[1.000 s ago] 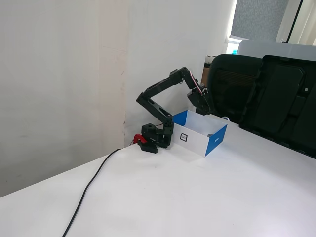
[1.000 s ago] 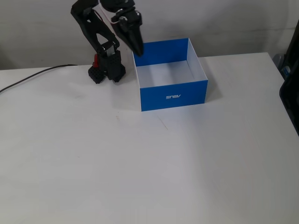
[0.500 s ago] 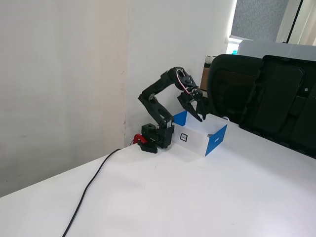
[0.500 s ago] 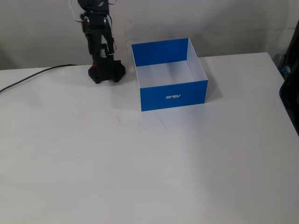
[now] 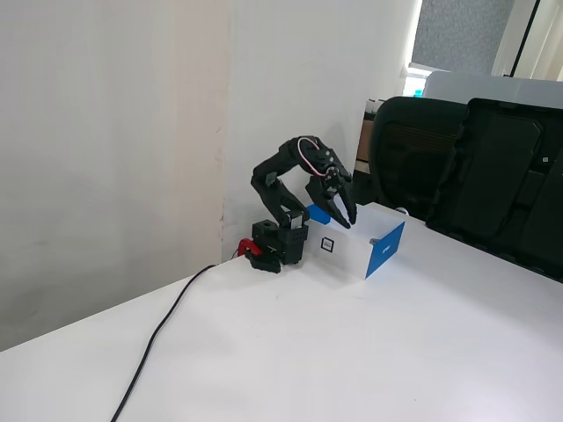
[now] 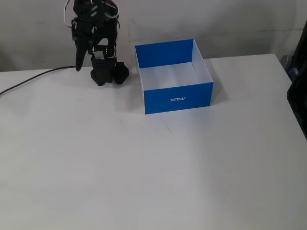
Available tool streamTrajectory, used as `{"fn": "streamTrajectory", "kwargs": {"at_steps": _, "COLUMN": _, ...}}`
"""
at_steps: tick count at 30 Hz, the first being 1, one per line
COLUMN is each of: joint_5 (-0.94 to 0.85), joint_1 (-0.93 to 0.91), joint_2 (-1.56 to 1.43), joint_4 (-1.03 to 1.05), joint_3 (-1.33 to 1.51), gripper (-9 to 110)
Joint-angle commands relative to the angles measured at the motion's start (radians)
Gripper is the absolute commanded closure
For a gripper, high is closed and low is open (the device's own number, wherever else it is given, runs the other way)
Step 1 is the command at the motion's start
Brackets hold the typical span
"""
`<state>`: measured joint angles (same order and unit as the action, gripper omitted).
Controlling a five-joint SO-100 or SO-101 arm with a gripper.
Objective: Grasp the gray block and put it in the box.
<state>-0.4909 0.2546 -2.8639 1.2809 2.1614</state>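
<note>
Gray block visible in the box [image 6: 177, 99]. Pincer [image 5: 343, 216] hangs spread and empty beside the box, so best to just draw the arm back to rest.

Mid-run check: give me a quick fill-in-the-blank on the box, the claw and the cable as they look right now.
1. In a fixed view, the box has outer walls coloured ____.
2. In that same view, the claw points down at the ____ of the box.
3. The cable lying on the table is coloured ____.
Missing words: blue; left; black.
</note>
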Motion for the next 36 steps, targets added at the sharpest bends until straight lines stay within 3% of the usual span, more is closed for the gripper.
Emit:
{"fn": "streamTrajectory", "kwargs": {"at_steps": 1, "joint_5": -0.020, "joint_1": 0.006, "joint_2": -0.054, "joint_4": -0.103, "joint_3": 0.075, "gripper": 101}}
{"fn": "streamTrajectory", "kwargs": {"at_steps": 16, "joint_5": 0.276, "joint_1": -0.163, "joint_2": -0.245, "joint_4": -0.189, "joint_3": 0.408, "gripper": 101}}
{"fn": "streamTrajectory", "kwargs": {"at_steps": 36, "joint_5": 0.336, "joint_1": -0.199, "joint_2": -0.529, "joint_4": -0.140, "joint_3": 0.759, "gripper": 101}}
